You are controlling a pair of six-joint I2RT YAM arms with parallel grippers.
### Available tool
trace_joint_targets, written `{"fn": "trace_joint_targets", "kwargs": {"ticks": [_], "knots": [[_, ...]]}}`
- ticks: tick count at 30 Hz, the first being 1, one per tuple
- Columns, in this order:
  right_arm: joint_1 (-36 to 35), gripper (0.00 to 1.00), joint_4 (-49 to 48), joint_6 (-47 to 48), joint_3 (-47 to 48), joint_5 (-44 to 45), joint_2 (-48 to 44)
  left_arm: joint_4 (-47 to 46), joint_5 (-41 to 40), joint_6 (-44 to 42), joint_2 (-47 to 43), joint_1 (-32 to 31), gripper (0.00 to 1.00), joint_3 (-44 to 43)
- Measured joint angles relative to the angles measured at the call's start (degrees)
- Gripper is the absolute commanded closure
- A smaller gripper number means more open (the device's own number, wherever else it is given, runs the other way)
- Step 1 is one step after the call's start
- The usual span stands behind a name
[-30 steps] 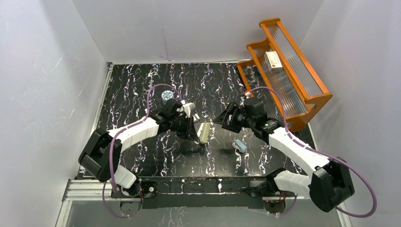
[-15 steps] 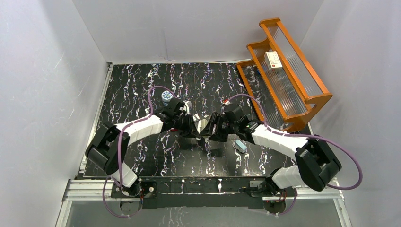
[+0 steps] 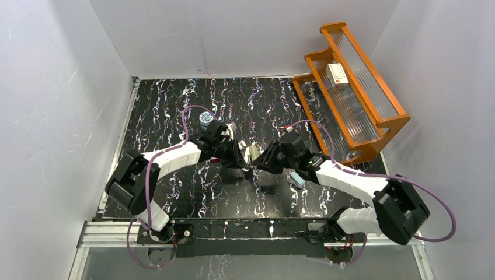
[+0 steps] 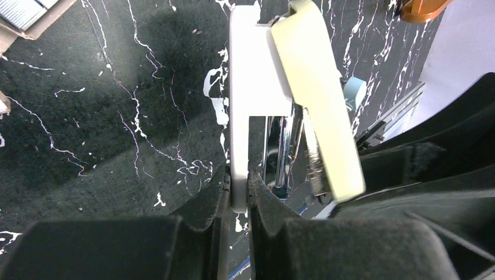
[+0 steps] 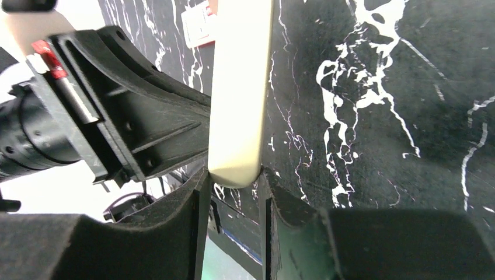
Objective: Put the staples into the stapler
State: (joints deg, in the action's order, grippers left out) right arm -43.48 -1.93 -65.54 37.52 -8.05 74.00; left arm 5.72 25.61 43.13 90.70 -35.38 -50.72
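The cream-beige stapler (image 3: 252, 154) is held up between both arms at mid-table. My left gripper (image 4: 239, 192) is shut on the thin pale base plate (image 4: 245, 87). The cream top cover (image 4: 315, 87) stands swung away from it, and the metal rail (image 4: 283, 151) shows between them. My right gripper (image 5: 233, 178) has its fingers pressed on both sides of the cover's rounded end (image 5: 239, 87). The staples (image 4: 20, 11) lie in their small tray on the table behind the left arm. Their red-and-white sleeve (image 5: 198, 23) lies close by.
A light blue stapler (image 3: 297, 179) lies just under the right forearm. A round blue-and-white tin (image 3: 205, 118) stands behind the left arm. An orange wooden rack (image 3: 356, 87) at the back right carries a white box with a red mark (image 3: 337, 73).
The right arm swung left to the stapler and its jaws closed from wide open onto the cream cover. The left arm kept its grip and shifted slightly back.
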Motion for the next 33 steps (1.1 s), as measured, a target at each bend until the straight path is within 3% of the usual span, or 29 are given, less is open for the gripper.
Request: {"fn": "trace_joint_targets", "kwargs": {"ticks": [13,33], "knots": [[2.3,0.69,9.1,-2.7,-0.6,14.7,-11.8,-0.8,1.9,-7.5,-3.1,0.0,1.00,3.4],[4.9,0.67,7.6,-2.6,0.6,21.8,-7.7,0.3,7.8,-10.3,-4.0,0.1,1.00,3.5]]}}
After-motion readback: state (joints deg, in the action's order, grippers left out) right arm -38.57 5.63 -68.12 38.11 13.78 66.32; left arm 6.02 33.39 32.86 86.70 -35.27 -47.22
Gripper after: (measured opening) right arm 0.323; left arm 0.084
